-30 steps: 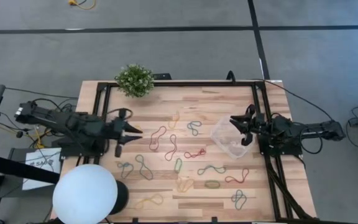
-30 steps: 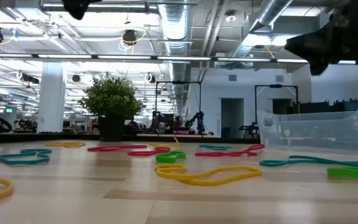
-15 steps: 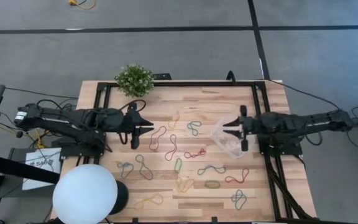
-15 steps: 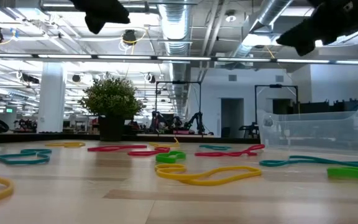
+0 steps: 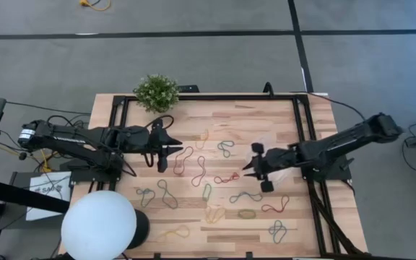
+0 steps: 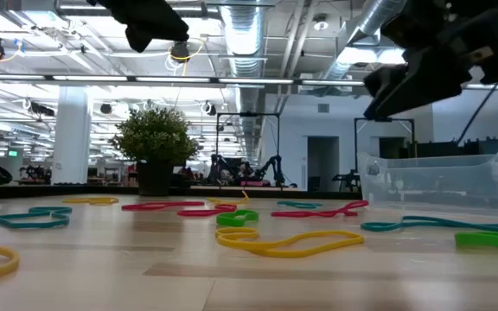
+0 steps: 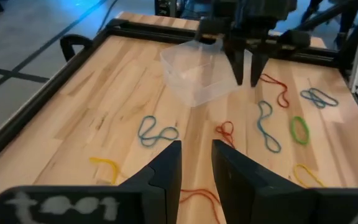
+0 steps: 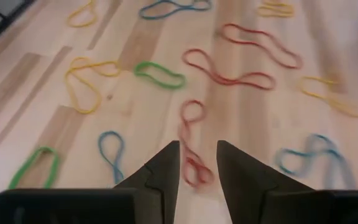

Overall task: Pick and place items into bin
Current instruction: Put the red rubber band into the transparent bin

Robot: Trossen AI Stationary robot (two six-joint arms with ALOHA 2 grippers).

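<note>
We see the right gripper (image 5: 256,167) with its jaws parted a little and holding nothing, hanging above a red band (image 8: 191,142) that lies just beside the bin (image 7: 197,76), its long axis running away from the jaws. The left gripper (image 5: 166,149) also has its jaws slightly apart and empty, poised over the worktop (image 5: 244,115) well away from the bin, near the potted plant (image 5: 157,92). We can read no complete label; a white sheet (image 5: 46,193) off the worktop's edge carries dark lettering too small to make out. The bin is clear and upright; we cannot tell whether it holds anything. The rubber bands (image 5: 206,191) lie flat, scattered between the plant and the bin, pointing in all directions.
</note>
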